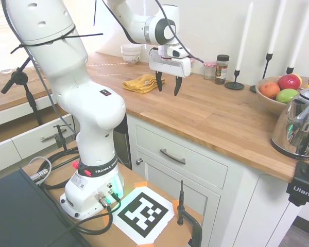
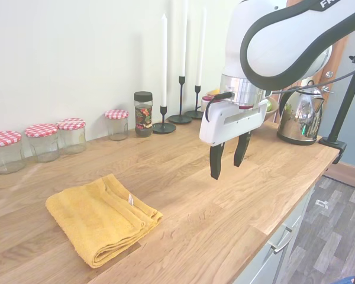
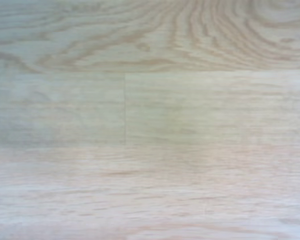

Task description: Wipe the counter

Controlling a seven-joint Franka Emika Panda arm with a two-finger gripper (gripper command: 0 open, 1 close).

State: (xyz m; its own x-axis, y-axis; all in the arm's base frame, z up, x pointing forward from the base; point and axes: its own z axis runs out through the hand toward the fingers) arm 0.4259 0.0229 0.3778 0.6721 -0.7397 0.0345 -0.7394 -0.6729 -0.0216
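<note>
Hand (image 2: 229,160) points down above counter (image 2: 225,201); fingers apart, empty.

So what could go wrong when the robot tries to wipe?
The gripper hangs open above bare counter, and the yellow cloth lies folded off to one side. It may close too high and miss the cloth, or pinch just one layer so it unfolds. A wide sweep could also knock the glass jars or candlesticks along the wall.
</note>
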